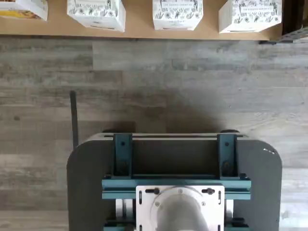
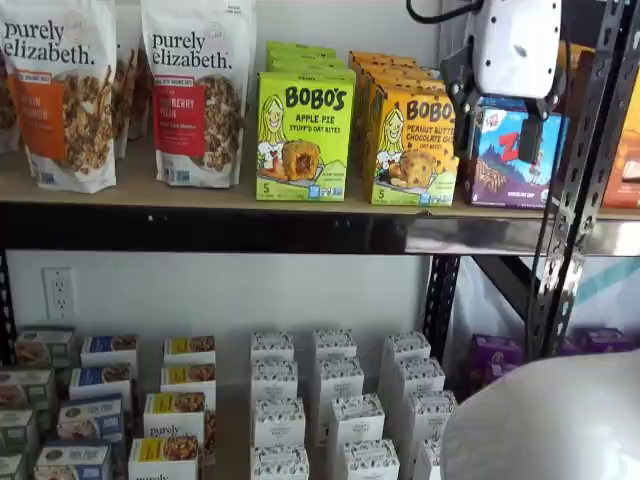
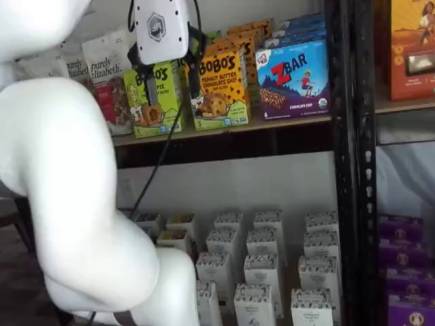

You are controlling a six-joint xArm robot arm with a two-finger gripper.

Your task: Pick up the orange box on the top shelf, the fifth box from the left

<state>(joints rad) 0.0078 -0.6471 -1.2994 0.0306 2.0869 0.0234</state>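
Observation:
The orange box point(image 2: 413, 150), a yellow-orange Bobo's Peanut Butter Chocolate Chip carton, stands upright at the front of the top shelf point(image 2: 200, 194), with more like it behind; it also shows in a shelf view point(image 3: 221, 87). My gripper point(image 2: 497, 132) hangs in front of the shelf at box height, apart from the boxes. Its two black fingers point(image 2: 462, 120) show a plain gap with nothing held. In a shelf view my gripper point(image 3: 170, 83) overlaps the green box, just left of the orange one. The wrist view shows neither the orange box nor the fingers.
A lime-green Bobo's Apple Pie box point(image 2: 303, 135) stands left of the orange box and a blue Zbar box point(image 3: 292, 78) right of it. Granola bags point(image 2: 60, 90) stand further left. A black upright point(image 3: 346, 136) rises beside the Zbar box. White cartons point(image 2: 330, 400) fill the lower shelf.

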